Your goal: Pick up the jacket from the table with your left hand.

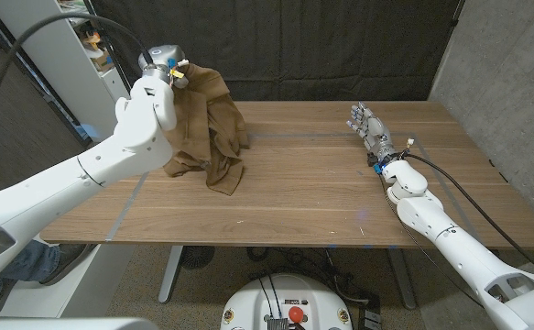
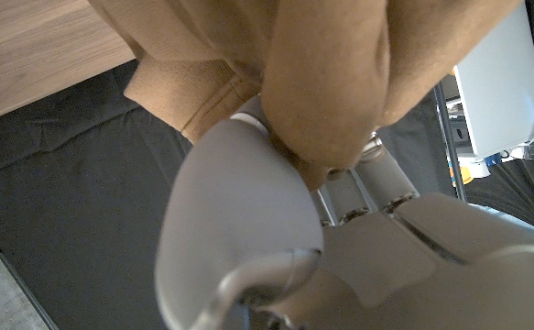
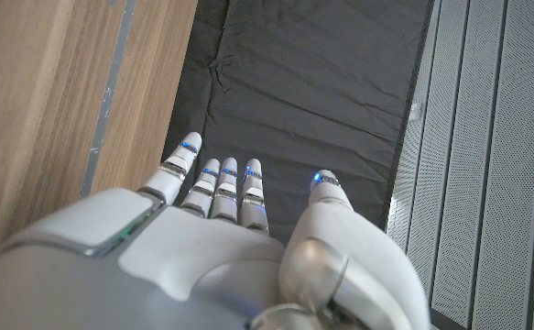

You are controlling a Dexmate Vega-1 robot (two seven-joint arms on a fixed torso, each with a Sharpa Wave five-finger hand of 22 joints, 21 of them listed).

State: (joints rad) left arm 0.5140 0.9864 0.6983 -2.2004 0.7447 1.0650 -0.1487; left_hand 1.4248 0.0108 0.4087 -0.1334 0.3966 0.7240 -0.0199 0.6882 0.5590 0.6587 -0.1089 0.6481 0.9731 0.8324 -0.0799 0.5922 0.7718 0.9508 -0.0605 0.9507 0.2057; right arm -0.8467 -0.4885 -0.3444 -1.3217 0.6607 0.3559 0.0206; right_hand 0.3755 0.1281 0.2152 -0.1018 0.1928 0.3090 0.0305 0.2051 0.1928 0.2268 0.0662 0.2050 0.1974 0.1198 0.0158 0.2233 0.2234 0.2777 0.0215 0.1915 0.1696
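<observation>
The soft brown fabric jacket (image 1: 210, 128) is held bunched at its top by the left hand (image 1: 157, 87), above the far left part of the wooden tabletop (image 1: 321, 183). Its lower folds hang down and, as far as can be judged from the head view, are touching the tabletop or just clear of it. In the left wrist view the cloth (image 2: 340, 82) is seen pinched between the thumb and the fingers.

A slip is judged to be the main risk: only a small bunch of cloth appears to be caught, and the hanging weight could pull it free if the hold were loosened. If the hem is in fact on the tabletop, it could drag during any sideways move.

The right hand (image 1: 365, 126) is seen near the far right part of the tabletop, holding nothing, with its fingers (image 3: 221, 183) extended and slightly apart.

Counted: one jacket, one tabletop, two hands.
</observation>
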